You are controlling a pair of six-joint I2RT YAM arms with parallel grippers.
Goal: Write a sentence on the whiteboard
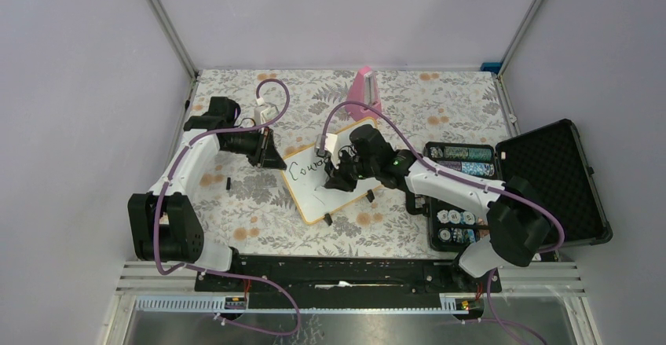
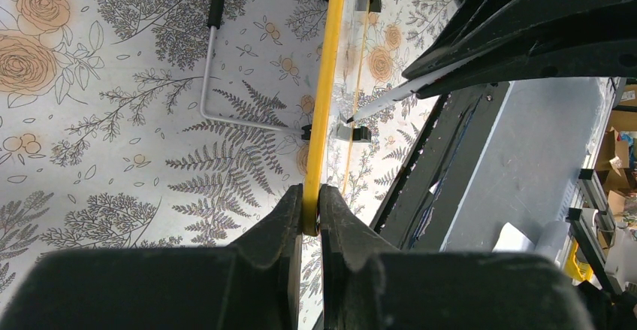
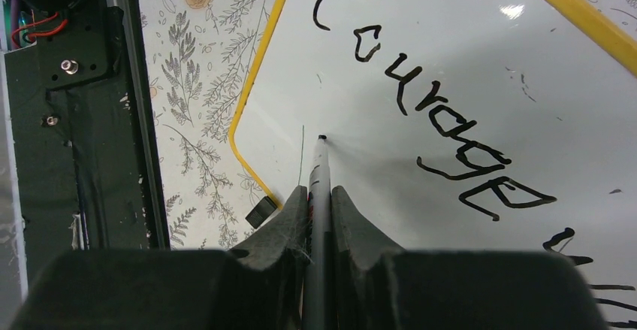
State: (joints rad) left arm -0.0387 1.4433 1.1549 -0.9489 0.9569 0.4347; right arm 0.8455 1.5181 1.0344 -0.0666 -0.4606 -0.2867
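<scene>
Right wrist view: the right gripper (image 3: 319, 195) has its fingers (image 3: 282, 221) pressed tight onto a white marker (image 3: 319, 161). The marker's tip is at the white face of the whiteboard (image 3: 466, 52) in mid-frame, just left of the sentence (image 3: 451, 138). So far it reads "Courage", slanting toward the lower right, with more strokes at the lower right edge. In the left wrist view, the left gripper (image 2: 310, 198) pinches the board's yellow rim at lower centre, jaws nearly together. From the top external view, the board sits mid-frame on the floral table (image 1: 440, 93), between both grippers
</scene>
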